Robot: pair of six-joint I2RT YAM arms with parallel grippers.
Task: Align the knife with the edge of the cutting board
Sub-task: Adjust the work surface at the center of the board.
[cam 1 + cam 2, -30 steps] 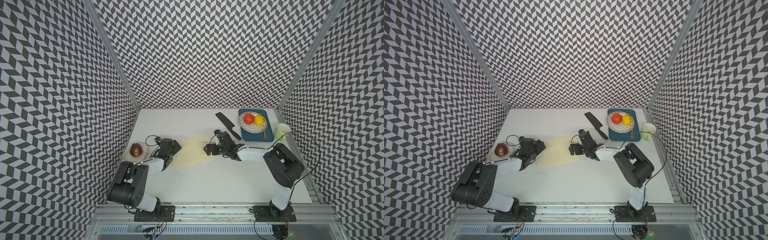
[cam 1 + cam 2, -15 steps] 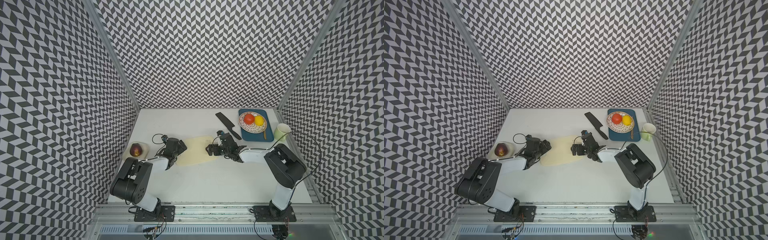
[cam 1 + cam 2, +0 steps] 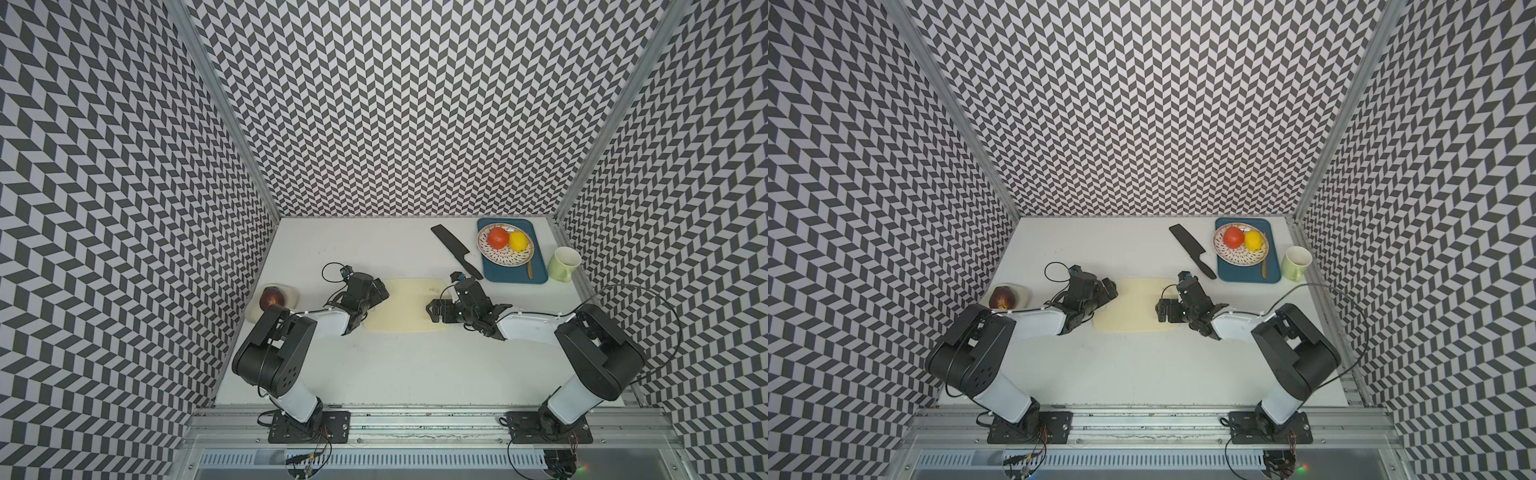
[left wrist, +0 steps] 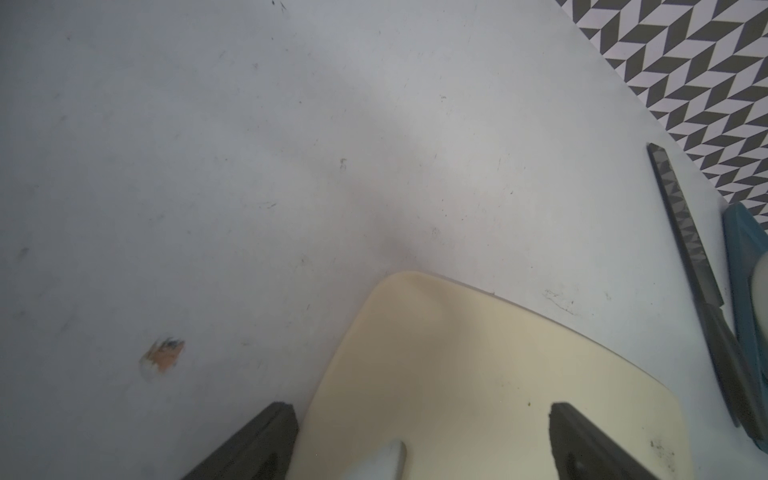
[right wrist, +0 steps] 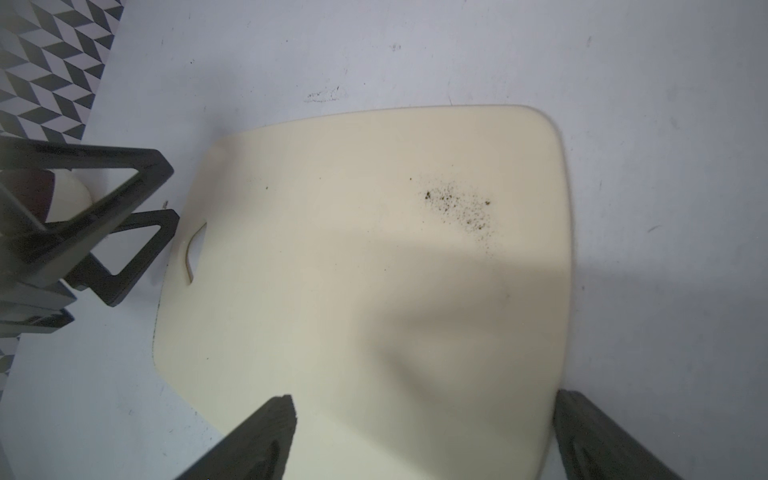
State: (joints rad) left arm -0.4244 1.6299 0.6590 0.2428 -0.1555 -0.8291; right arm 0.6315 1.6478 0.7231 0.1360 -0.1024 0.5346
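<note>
The pale cream cutting board point(image 3: 403, 307) point(image 3: 1133, 307) lies flat mid-table, its long sides running left to right. The black knife point(image 3: 451, 245) point(image 3: 1190, 247) lies diagonally behind the board's right end, apart from it and beside the tray. My left gripper point(image 3: 384, 291) point(image 4: 424, 415) is open over the board's left end, where the hole is. My right gripper point(image 3: 432, 311) point(image 5: 424, 415) is open over the board's right end. Neither holds anything. The left wrist view shows the board point(image 4: 457, 365) and the knife point(image 4: 681, 224); the right wrist view shows the board point(image 5: 353, 270).
A dark blue tray point(image 3: 511, 276) at the back right carries a plate point(image 3: 505, 259) with a tomato and a lemon, and a thin brown utensil point(image 3: 530, 270). A pale green mug point(image 3: 563, 264) stands right of it. A small dish with a red fruit point(image 3: 272, 297) sits far left.
The left gripper moved right onto the board's left end. The board went from tilted to lying square and shifted slightly right. The right gripper drew back a little to the right.
</note>
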